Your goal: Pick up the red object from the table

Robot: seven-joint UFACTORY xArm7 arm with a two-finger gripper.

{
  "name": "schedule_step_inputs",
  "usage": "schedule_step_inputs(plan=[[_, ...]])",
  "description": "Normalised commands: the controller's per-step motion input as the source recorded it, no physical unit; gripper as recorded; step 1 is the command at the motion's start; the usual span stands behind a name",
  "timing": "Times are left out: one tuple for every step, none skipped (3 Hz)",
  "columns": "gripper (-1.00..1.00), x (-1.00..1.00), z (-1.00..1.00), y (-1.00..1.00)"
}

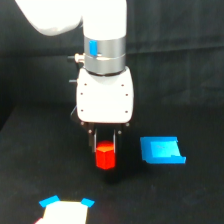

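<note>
One arm seen above black desk point(30, 165), white wrist housing pointed straight down. Hand point(105, 145) lowered over red object point(105, 157); dark fingers point(95, 141) placed either side of block's upper part, seemingly closed against it. Whether block rests on desk or is raised just above it cannot be told. Blue tray-like piece point(162, 150) lying near block, toward exterior view's right, apart from it. White piece with blue corners point(65, 210) seen at bottom edge, partly cut off.
</note>
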Motion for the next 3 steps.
schedule_step_inputs(plan=[[-0.79, 0.00, 1.00, 0.23], [-0.60, 0.02, 1.00, 0.50], [-0.95, -0.11, 0.84, -0.05]])
